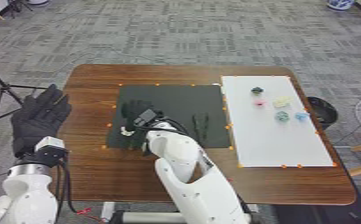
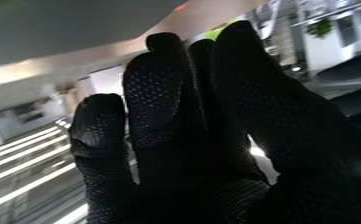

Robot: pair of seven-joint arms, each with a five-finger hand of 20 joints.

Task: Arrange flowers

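A brown desk (image 1: 89, 170) fills the middle of the head view. At its right lies a white board (image 1: 279, 145), probably a pale ground to make small blooms easy to spot; at centre is a black mat (image 1: 172, 92), seemingly the work area. The left hand (image 1: 41, 117), at the left of the frame, is open, fingers straight, holding nothing, likely waiting out of the way. The right hand (image 1: 137, 111) is over the mat's left part, its fingers curled, with no visible grip. A black bin (image 1: 324, 112) is beyond the desk's right edge; its contents cannot be made out. Two thin dark pieces (image 1: 200, 127) lie on the mat. Small coloured flowers (image 1: 282, 116) sit on the board's upper half, presumably spread for separate picking.
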